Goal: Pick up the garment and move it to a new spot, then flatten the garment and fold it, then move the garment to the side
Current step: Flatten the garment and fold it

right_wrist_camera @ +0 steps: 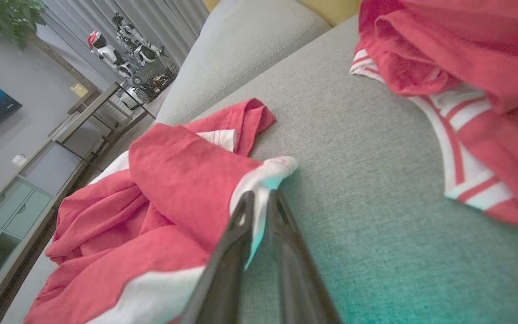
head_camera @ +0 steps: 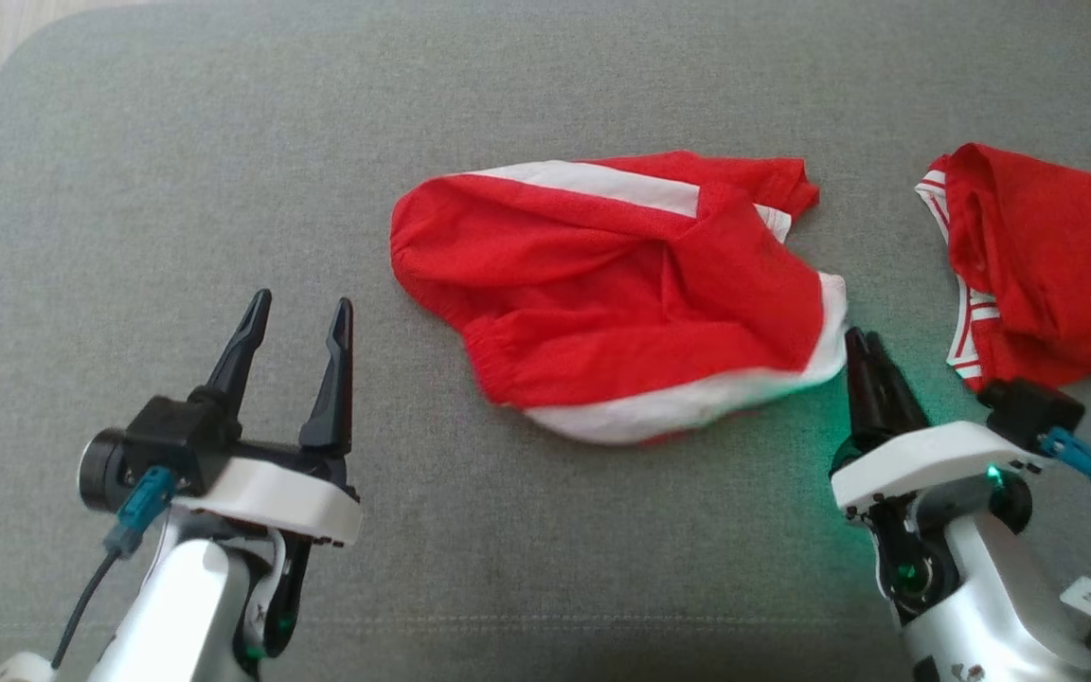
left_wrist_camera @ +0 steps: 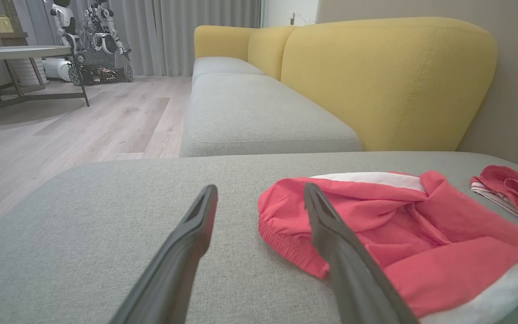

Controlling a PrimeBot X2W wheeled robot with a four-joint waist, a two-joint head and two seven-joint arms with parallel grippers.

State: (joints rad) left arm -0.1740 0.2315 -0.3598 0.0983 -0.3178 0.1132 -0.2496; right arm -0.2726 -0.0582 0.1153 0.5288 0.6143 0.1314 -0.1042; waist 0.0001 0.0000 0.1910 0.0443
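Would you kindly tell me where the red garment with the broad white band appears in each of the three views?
Head view: banded garment at centre, slightly right.
Left wrist view: banded garment at lower right.
Right wrist view: banded garment at lower left, reaching the centre.
Shared landmark: the striped garment lies to its right in every view.

The garment (head_camera: 621, 294) lies mid-cushion (head_camera: 176, 142). A second garment (head_camera: 1047, 265) lies to its right, apart. The right pincer (head_camera: 863, 339) sits between them.
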